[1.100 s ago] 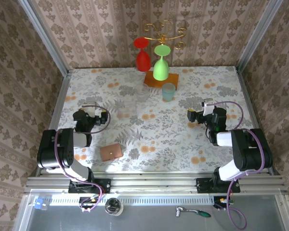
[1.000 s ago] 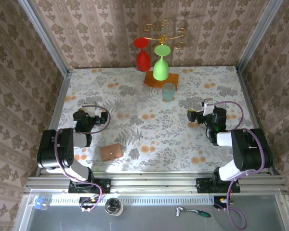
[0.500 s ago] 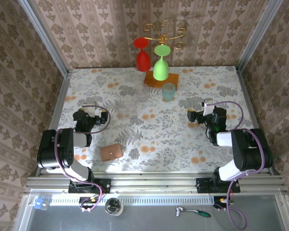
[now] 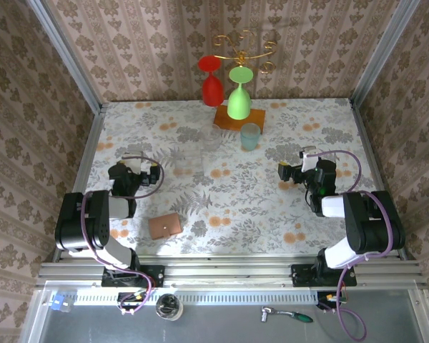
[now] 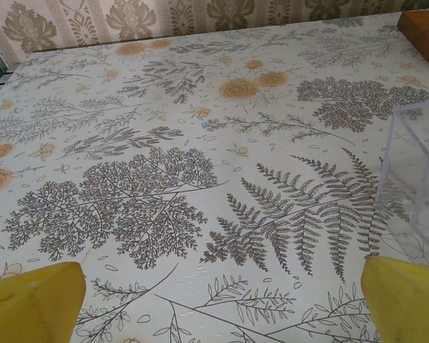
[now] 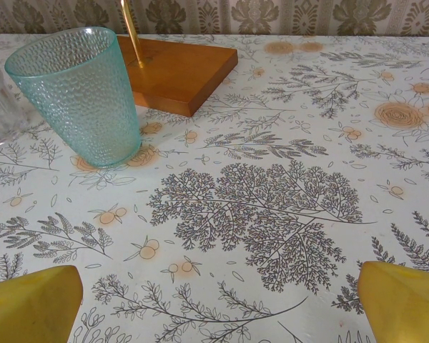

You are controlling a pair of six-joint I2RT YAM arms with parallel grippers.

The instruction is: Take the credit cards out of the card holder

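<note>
Fingers apart, both arms; one card holder.

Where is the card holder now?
In the top view, the card holder lies on the table near its front edge, beside the left arm.

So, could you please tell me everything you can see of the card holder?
The card holder is a small, flat, tan-brown rectangle, seemingly leather, lying shut and slightly askew on the flowered table near its front edge, just right of the left arm. No cards show, and nothing but the table touches it.
</note>
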